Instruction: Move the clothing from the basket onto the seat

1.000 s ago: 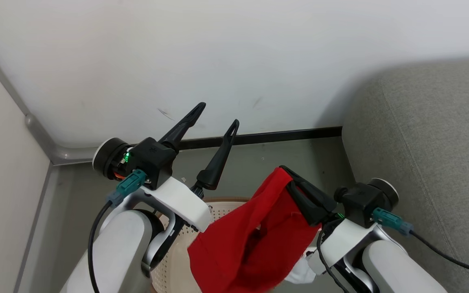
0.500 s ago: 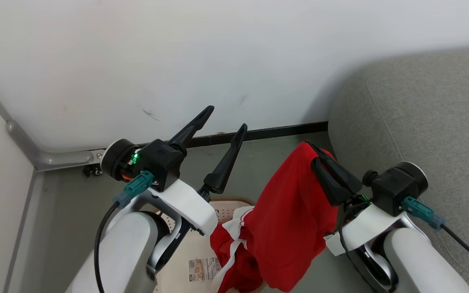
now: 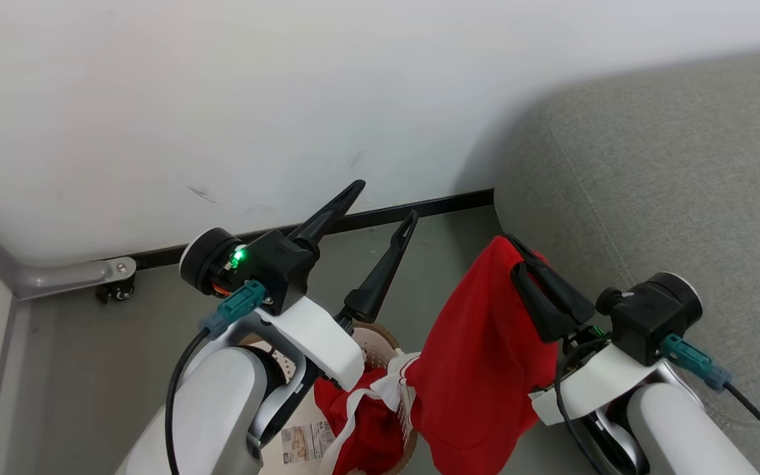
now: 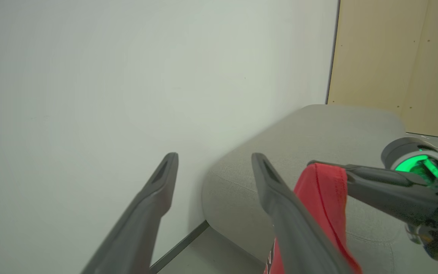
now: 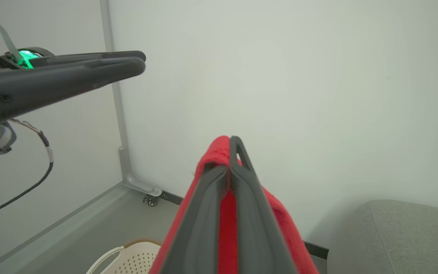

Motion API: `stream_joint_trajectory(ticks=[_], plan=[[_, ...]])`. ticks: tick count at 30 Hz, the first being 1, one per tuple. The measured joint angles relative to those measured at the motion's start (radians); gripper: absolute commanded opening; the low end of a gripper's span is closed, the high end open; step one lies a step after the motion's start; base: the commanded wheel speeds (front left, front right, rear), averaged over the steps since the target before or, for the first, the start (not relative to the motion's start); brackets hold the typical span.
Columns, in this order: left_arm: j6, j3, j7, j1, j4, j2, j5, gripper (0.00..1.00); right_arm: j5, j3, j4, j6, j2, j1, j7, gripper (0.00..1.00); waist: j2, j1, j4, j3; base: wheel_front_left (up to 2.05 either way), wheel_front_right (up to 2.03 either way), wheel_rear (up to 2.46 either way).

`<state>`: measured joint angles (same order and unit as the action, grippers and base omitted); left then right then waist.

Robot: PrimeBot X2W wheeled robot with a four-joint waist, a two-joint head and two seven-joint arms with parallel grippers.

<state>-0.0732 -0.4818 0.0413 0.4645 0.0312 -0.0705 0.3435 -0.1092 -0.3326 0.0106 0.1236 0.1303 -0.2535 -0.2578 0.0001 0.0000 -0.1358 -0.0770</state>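
— Right of centre, head view: right claw (image 3: 512, 241) pinches the red clothing (image 3: 479, 369), hanging beside the basket (image 3: 385, 343), near the seat (image 3: 650, 185).
— Left wrist view: left claw (image 4: 214, 156) gapes, empty. Right wrist view: fabric clamped; probably soft, light, best held by a bunched fold.

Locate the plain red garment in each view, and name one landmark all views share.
Head view: red garment hangs lower centre-right from the right pincer.
Left wrist view: red garment, lower right.
Right wrist view: red garment, bottom centre.
Shared landmark: the grey sofa.
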Motion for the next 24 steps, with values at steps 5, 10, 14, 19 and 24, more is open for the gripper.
stream_joint_trajectory(ticks=[5, 10, 14, 19, 24], plan=[[0.0, -0.01, 0.002, 0.0, 0.0, 0.002, 0.003, 1.0, 0.008, 0.003, 0.014, 0.0, -0.004, 0.009, 0.0, 0.0, 0.0, 0.0, -0.031, -0.003, 0.0, 0.0, 0.0], [0.0, -0.012, 0.003, 0.001, -0.002, 0.003, 0.009, 1.0, 0.017, 0.007, 0.023, 0.0, -0.007, 0.029, 0.0, 0.0, 0.0, 0.0, -0.07, -0.008, 0.0, 0.0, 0.0], [0.0, -0.011, 0.007, 0.002, -0.003, 0.003, 0.009, 1.0, 0.019, 0.008, 0.033, 0.0, -0.009, 0.03, 0.0, 0.0, 0.0, 0.0, -0.094, -0.012, 0.0, 0.0, 0.0], [0.0, -0.005, 0.008, 0.002, -0.002, 0.002, 0.009, 1.0, 0.019, -0.001, 0.041, 0.0, -0.015, 0.03, 0.0, 0.0, 0.0, 0.0, -0.124, -0.019, 0.0, 0.0, 0.0], [0.002, -0.002, 0.012, 0.002, -0.002, -0.001, 0.009, 1.0, 0.019, -0.002, 0.044, 0.0, -0.024, 0.03, 0.0, 0.0, 0.0, 0.0, -0.151, -0.027, 0.0, 0.0, 0.0]])
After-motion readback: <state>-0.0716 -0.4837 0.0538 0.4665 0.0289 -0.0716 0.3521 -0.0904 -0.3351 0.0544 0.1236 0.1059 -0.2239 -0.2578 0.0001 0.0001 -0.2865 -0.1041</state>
